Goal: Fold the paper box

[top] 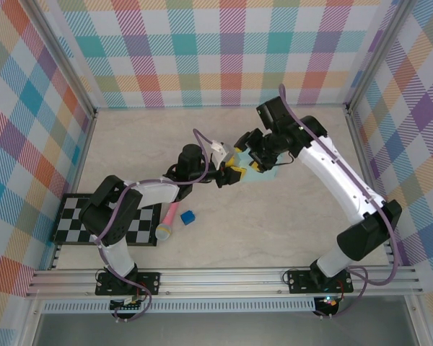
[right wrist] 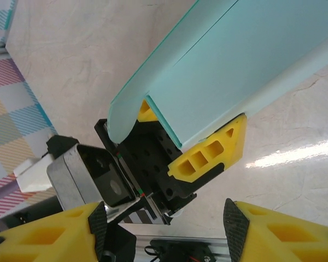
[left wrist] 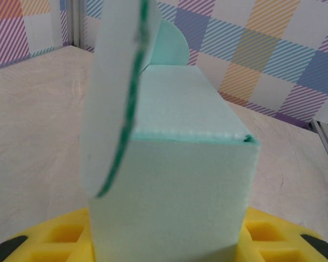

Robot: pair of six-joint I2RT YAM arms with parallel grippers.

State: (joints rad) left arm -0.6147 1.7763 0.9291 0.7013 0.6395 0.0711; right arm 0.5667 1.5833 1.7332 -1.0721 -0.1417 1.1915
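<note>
The paper box [top: 268, 172] is pale mint-blue card, folded into a box shape, near the table's middle. My left gripper [top: 234, 174] is shut on its near end. In the left wrist view the box [left wrist: 175, 164] stands between the yellow fingers [left wrist: 60, 243], with one rounded flap [left wrist: 112, 93] raised on the left. My right gripper [top: 251, 151] hovers just above and behind the box. In the right wrist view its fingertips [right wrist: 235, 221] are wide apart and open, with the box [right wrist: 235, 65] and the left gripper [right wrist: 177, 134] below them.
A small dark blue cube [top: 187, 217] and a pink toy microphone [top: 168, 222] lie near the left arm. A checkerboard [top: 72, 220] sits at the left edge. Plaid walls [top: 224, 50] enclose the table on three sides.
</note>
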